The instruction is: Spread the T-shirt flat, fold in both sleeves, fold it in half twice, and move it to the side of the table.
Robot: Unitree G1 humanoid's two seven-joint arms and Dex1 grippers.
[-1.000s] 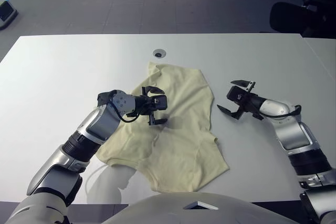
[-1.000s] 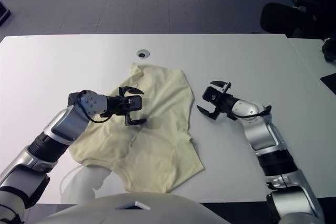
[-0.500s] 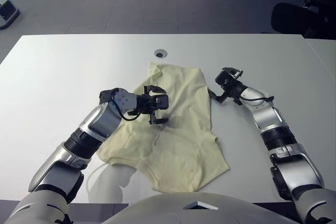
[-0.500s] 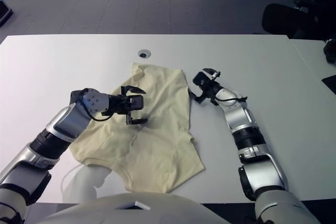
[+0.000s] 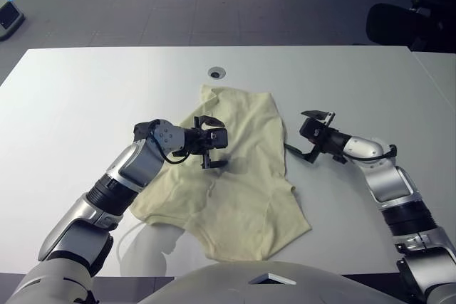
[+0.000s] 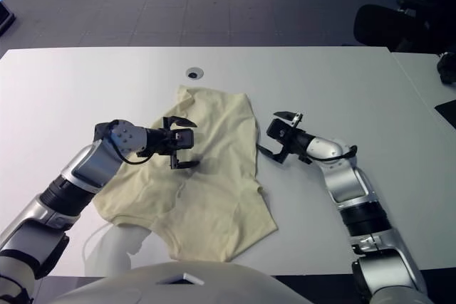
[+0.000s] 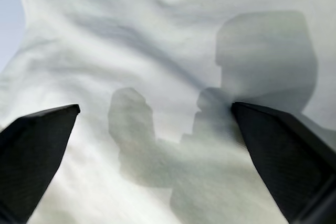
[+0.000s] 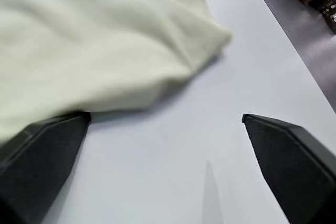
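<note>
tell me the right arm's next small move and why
Probably slide the right gripper a little toward the shirt and close its fingers on the near edge. The fingers are open, low over the table just beside the shirt's right edge, and the shirt lies rumpled, not yet spread flat. The left gripper hangs open over the shirt's middle.

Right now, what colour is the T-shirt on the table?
The T-shirt is plain pale yellow, clearest in the left eye view.
</note>
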